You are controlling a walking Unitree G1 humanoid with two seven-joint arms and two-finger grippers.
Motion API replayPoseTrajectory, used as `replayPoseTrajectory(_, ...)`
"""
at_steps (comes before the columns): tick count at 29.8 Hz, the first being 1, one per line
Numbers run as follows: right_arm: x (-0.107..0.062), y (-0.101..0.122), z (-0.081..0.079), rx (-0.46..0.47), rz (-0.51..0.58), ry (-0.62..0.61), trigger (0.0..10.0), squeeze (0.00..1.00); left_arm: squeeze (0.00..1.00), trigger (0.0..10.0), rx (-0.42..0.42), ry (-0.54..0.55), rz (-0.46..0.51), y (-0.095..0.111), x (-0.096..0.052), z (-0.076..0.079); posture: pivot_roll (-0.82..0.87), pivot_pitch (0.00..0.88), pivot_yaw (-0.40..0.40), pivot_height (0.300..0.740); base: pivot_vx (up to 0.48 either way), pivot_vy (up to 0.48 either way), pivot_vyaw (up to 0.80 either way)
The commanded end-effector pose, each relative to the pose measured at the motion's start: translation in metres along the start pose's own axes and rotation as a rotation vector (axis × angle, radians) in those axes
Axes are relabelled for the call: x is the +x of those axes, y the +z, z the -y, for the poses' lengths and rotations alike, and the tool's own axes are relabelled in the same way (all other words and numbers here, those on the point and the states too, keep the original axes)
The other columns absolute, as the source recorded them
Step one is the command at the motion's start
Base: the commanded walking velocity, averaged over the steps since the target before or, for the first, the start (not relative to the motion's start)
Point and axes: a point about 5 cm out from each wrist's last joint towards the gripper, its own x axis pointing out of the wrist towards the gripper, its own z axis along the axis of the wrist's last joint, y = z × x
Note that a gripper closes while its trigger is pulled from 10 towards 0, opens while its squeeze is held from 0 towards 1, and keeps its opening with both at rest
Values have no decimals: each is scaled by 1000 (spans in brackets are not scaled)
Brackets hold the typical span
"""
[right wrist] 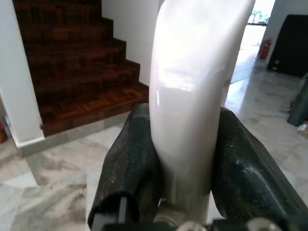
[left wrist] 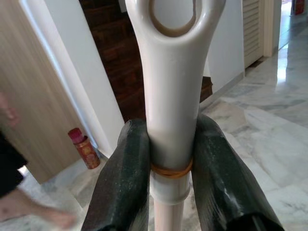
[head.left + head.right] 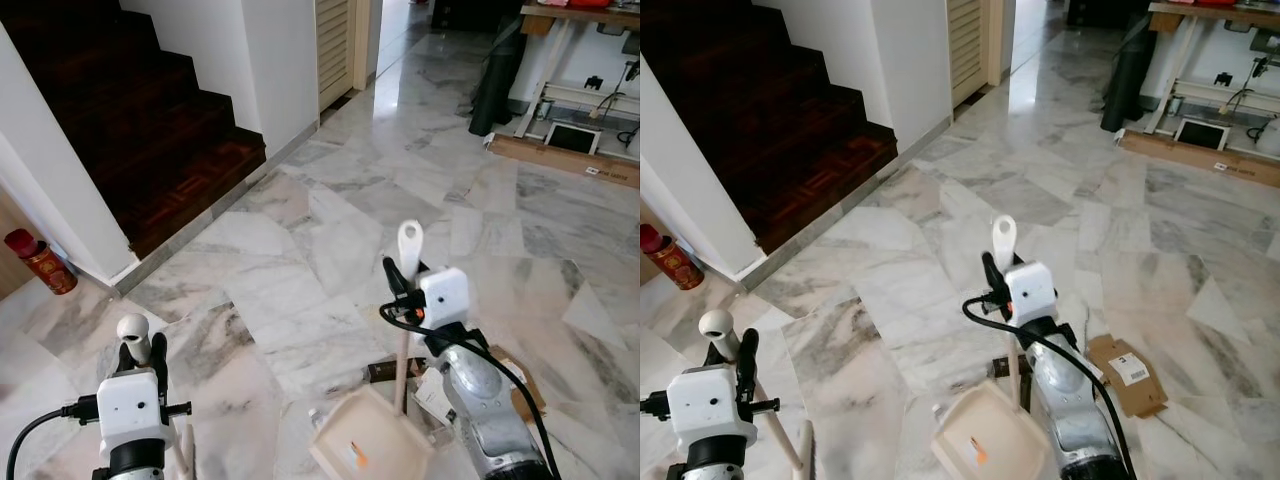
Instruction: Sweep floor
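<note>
My left gripper [image 3: 142, 352] is shut around the top of a white broom handle [image 3: 133, 328], low on the left; the left wrist view shows both black fingers [image 2: 126, 178] pressed on the handle just under its hanging loop. My right gripper [image 3: 405, 278] is shut on the upright handle of a cream dustpan [image 3: 365, 440], whose pan rests on the marble floor in front of me. A small orange scrap lies inside the pan. The broom's head is partly out of sight.
Dark wooden stairs [image 3: 150, 120] rise at the left behind a white wall. A red canister [image 3: 40, 262] stands beside them. A flat cardboard piece [image 3: 1125, 375] and small litter [image 3: 385, 370] lie near the dustpan. A person's foot [image 2: 29, 211] shows in the left wrist view.
</note>
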Motion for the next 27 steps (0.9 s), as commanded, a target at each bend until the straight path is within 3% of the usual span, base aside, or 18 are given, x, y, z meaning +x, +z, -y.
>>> replayPoseTrajectory(1, 4, 12, 0, -8, 48, -1, 10000, 0, 0, 10000, 14, 6, 31, 2, 2, -2, -112, 0, 89, 740, 0, 0, -738)
replayPoseTrajectory(10, 12, 19, 5, -17, 68, -16, 10000, 0, 0, 10000, -8, -10, 44, 2, 8, 6, -135, 0, 91, 740, 0, 0, -738)
replayPoseTrajectory(17, 12, 24, 19, -26, 85, -70, 10000, 0, 0, 10000, -31, -78, 52, 3, 16, 19, -199, 0, 137, 740, 0, 0, -738)
replayPoseTrajectory(21, 9, 27, 24, -28, 97, -112, 10000, 0, 0, 10000, -26, -131, 60, 3, 22, 19, -233, 0, 185, 740, 0, 0, -738)
replayPoseTrajectory(27, 6, 29, 15, -22, 107, -124, 10000, 0, 0, 10000, 38, -145, 92, 5, 41, 10, -284, 0, 216, 740, 0, 0, -738)
